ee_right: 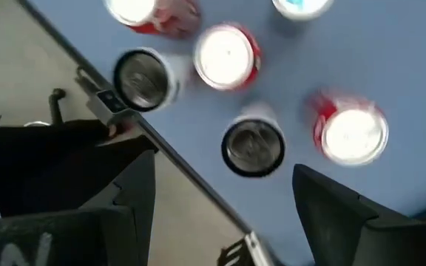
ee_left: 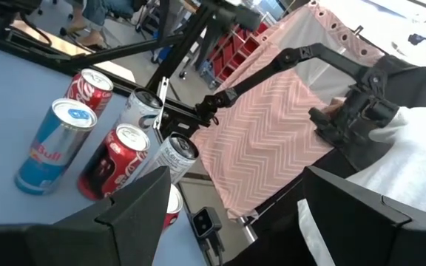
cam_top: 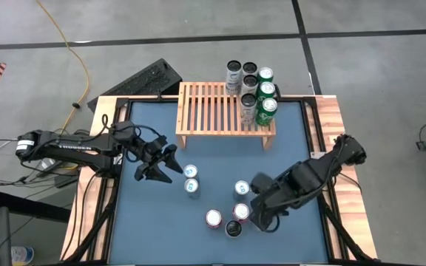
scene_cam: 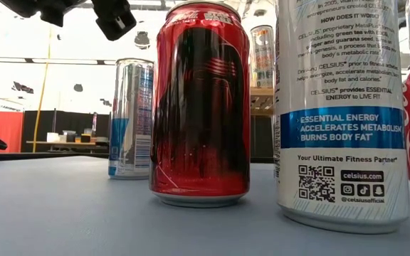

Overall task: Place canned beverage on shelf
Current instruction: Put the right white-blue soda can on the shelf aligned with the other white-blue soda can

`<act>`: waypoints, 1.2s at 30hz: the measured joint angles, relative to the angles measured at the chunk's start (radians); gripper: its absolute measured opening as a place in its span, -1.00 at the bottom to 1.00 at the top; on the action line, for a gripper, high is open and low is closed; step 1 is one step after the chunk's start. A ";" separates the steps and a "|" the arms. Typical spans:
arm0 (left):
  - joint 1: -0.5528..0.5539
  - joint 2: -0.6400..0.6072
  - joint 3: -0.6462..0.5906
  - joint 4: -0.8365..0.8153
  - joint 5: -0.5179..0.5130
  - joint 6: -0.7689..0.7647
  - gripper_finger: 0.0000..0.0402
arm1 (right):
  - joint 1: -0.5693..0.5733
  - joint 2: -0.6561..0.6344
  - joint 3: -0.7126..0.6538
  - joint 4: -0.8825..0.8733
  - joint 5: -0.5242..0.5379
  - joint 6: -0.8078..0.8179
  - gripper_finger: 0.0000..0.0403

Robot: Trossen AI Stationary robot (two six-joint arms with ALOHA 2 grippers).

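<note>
1. From above, the shelf stands at the far edge of the blue tabletop. Seven cans crowd its right end; the left two thirds of its slats are bare. By my count eight loose cans wait on the tabletop, so I judge the job roughly half done. My left hand hangs spread and empty just beside the two blue-topped cans. My right hand hangs over the near cluster, beside a red can.

2. At tabletop level, a red and black can and a white can stand upright up close, a blue and silver one behind. Nothing is lifted.

3. Past my left wrist, my fingers stand apart with nothing between them; loose cans stand ahead.

4. Past my right wrist, my fingers are spread, empty, above a dark-topped can. That one looks next to grasp.
</note>
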 joint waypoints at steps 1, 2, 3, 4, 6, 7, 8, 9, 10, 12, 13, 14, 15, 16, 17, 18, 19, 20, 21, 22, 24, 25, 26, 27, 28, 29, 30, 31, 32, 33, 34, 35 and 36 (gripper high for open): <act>0.000 0.000 0.000 -0.001 0.000 0.002 0.46 | 0.000 0.000 -0.016 0.002 -0.015 0.029 0.24; 0.000 0.000 0.000 0.000 -0.001 0.002 0.46 | 0.000 -0.001 -0.033 0.002 -0.035 0.059 0.24; 0.000 0.000 0.000 0.000 -0.001 0.002 0.46 | -0.001 -0.001 -0.053 0.000 -0.056 0.096 0.24; 0.000 0.000 0.000 0.001 -0.001 0.002 0.46 | -0.001 -0.001 -0.070 -0.001 -0.075 0.124 0.24; 0.000 0.000 0.000 0.000 -0.001 0.002 0.46 | -0.001 0.000 -0.099 0.002 -0.103 0.156 0.24; 0.000 0.000 0.000 0.001 -0.003 0.003 0.46 | -0.001 0.000 -0.111 0.001 -0.114 0.165 0.24; 0.000 0.000 0.000 0.001 -0.009 0.003 0.46 | -0.001 0.000 -0.120 0.001 -0.121 0.168 0.24; 0.000 0.000 0.000 0.001 -0.014 0.003 0.46 | 0.001 0.000 -0.125 -0.002 -0.124 0.167 0.25; 0.000 0.000 0.000 0.000 -0.019 0.003 0.46 | 0.005 0.000 -0.125 -0.001 -0.123 0.160 0.25; 0.000 0.000 0.000 0.001 -0.024 0.010 0.46 | 0.006 0.000 -0.125 0.007 -0.120 0.145 0.28; 0.000 0.000 0.000 0.001 -0.024 0.020 0.46 | 0.004 0.000 -0.125 0.007 -0.117 0.145 0.30; 0.000 0.000 0.000 0.001 -0.024 0.027 0.46 | 0.003 0.000 -0.125 0.004 -0.116 0.145 0.33; 0.000 0.000 0.000 0.001 -0.024 0.031 0.46 | 0.003 0.000 -0.125 0.002 -0.113 0.145 0.36; 0.000 0.000 0.000 0.001 -0.024 0.035 0.46 | 0.003 0.000 -0.125 0.003 -0.108 0.149 0.38; 0.000 0.000 0.000 0.001 -0.025 0.036 0.46 | 0.005 0.000 -0.125 0.002 -0.104 0.157 0.41; 0.000 0.000 0.000 0.001 -0.026 0.036 0.46 | 0.006 0.000 -0.125 0.002 -0.096 0.168 0.44; 0.000 0.000 0.000 0.001 -0.026 0.037 0.46 | 0.009 0.000 -0.125 0.005 -0.084 0.177 0.48; 0.000 0.000 0.000 0.001 -0.027 0.039 0.46 | 0.011 0.000 -0.125 0.007 -0.082 0.191 0.51; 0.000 0.000 0.000 0.001 -0.027 0.042 0.46 | 0.011 0.004 -0.124 0.008 -0.083 0.194 0.54; 0.000 0.000 0.000 0.001 -0.027 0.044 0.46 | 0.008 0.010 -0.123 0.008 -0.083 0.194 0.56; 0.000 0.000 0.000 0.001 -0.027 0.044 0.46 | 0.006 0.019 -0.124 0.008 -0.084 0.195 0.59; 0.000 0.000 0.000 0.001 -0.028 0.044 0.46 | 0.010 0.023 -0.124 0.013 -0.082 0.196 0.60; 0.000 0.000 0.000 0.001 -0.031 0.044 0.46 | 0.009 0.036 -0.123 0.020 -0.080 0.197 0.60; 0.000 0.000 0.000 0.001 -0.037 0.044 0.46 | 0.003 0.045 -0.123 0.022 -0.073 0.198 0.60; 0.000 0.000 0.000 0.001 -0.040 0.044 0.46 | 0.003 0.050 -0.124 0.023 -0.071 0.197 0.60; 0.000 0.000 0.000 0.000 -0.046 0.044 0.46 | 0.005 0.054 -0.125 0.024 -0.070 0.196 0.60; 0.000 0.000 0.000 0.001 -0.053 0.044 0.46 | 0.006 0.063 -0.125 0.027 -0.070 0.190 0.59; 0.000 0.000 0.000 0.001 -0.054 0.044 0.46 | 0.003 0.073 -0.122 0.027 -0.070 0.190 0.59; 0.000 0.000 0.000 0.001 -0.054 0.043 0.46 | 0.003 0.080 -0.123 0.018 -0.068 0.192 0.59; 0.000 0.000 0.000 0.001 -0.053 0.043 0.46 | 0.010 0.085 -0.124 0.010 -0.067 0.194 0.59; 0.000 0.000 0.000 0.001 -0.053 0.043 0.46 | 0.015 0.089 -0.125 0.010 -0.066 0.195 0.59; 0.000 0.000 0.000 0.001 -0.053 0.043 0.46 | 0.017 0.098 -0.124 0.015 -0.066 0.199 0.59; 0.000 0.000 0.000 0.000 -0.053 0.043 0.46 | 0.016 0.104 -0.123 0.016 -0.066 0.209 0.59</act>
